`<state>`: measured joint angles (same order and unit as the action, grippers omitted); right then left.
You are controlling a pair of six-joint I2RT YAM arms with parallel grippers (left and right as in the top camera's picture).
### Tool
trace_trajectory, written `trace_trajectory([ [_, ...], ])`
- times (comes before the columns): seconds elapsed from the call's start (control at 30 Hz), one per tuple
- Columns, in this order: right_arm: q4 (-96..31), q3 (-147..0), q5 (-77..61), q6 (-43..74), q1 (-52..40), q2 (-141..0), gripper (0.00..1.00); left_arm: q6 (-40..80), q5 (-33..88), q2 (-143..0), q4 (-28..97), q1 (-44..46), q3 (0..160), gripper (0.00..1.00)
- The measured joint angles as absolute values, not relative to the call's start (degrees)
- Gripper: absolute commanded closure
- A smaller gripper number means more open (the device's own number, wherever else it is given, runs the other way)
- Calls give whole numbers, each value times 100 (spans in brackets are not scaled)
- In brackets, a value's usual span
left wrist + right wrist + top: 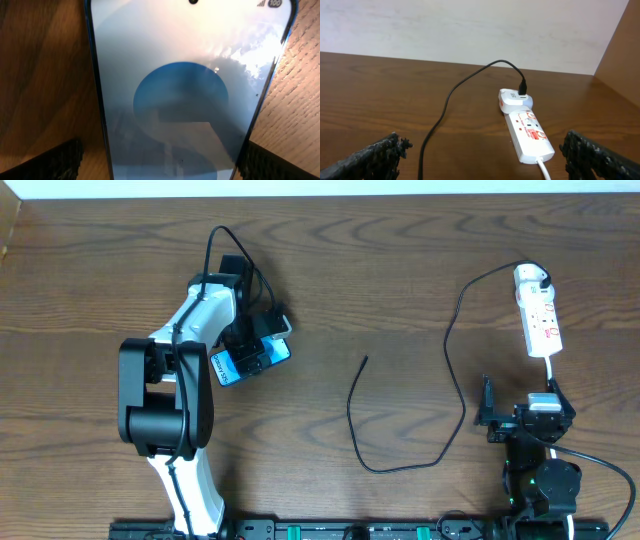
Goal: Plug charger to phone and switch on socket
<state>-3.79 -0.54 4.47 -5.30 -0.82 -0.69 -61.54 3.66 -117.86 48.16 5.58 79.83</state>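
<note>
Overhead, the left arm is bent across the wooden table (400, 260), well apart from the socket (540, 320), with the left gripper (255, 350) set down over the phone (225, 368), which lies flat and screen-up at a slant. In the left wrist view its fingers (47, 160) stand spread on either side of the phone's long edges. A strip of bare table shows at one edge, so the jaws are wide and not clamped. The right arm is folded low, and the right gripper (528, 410) points at the socket from near its cord end, jaws spread wide and holding nothing. The charger (350, 405) runs from its white plug in the socket's far end, and its free tip lies on the table well apart from the socket, toward the phone.
</note>
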Motion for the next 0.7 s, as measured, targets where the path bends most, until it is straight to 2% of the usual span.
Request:
trace_trajectory([
  [0.7,-377,-54,447,-530,-82,-69,1,-6154,331,-11775,4803,569,7959,3],
])
